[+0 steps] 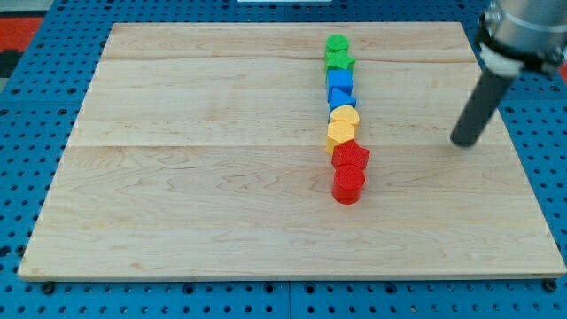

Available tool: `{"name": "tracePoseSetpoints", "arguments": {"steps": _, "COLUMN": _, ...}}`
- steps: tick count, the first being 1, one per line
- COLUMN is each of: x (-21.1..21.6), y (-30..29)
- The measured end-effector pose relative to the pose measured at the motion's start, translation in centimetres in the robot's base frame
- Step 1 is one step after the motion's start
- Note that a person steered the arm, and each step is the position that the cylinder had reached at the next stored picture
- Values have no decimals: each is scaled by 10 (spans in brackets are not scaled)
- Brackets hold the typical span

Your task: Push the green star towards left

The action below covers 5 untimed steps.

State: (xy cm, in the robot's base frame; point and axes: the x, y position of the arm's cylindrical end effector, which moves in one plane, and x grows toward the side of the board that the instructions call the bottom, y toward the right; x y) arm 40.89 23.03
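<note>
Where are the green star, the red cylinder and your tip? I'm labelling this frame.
green star [340,61]: camera view, on its top face.
red cylinder [348,185]: camera view, on its top face.
my tip [462,140]: camera view, the rod's very end.

One raised, downward-tilted view across the whole wooden board, fairly near.

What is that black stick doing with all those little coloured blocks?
It is a robot arm's rod. My tip rests on the wooden board, off to the view's right of a line of blocks and touching none. The line runs from the green blocks at the view's top, through blue and yellow, to red. The green star, second from the top, is the one to push left. It is not yet pushed.
</note>
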Motion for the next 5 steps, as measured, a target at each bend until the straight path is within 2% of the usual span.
{"name": "tracePoseSetpoints", "arguments": {"steps": 1, "x": -65, "y": -5}}
{"name": "tracePoseSetpoints", "arguments": {"steps": 3, "x": -111, "y": -104}}
{"name": "tracePoseSetpoints", "arguments": {"steps": 5, "x": -115, "y": -275}}
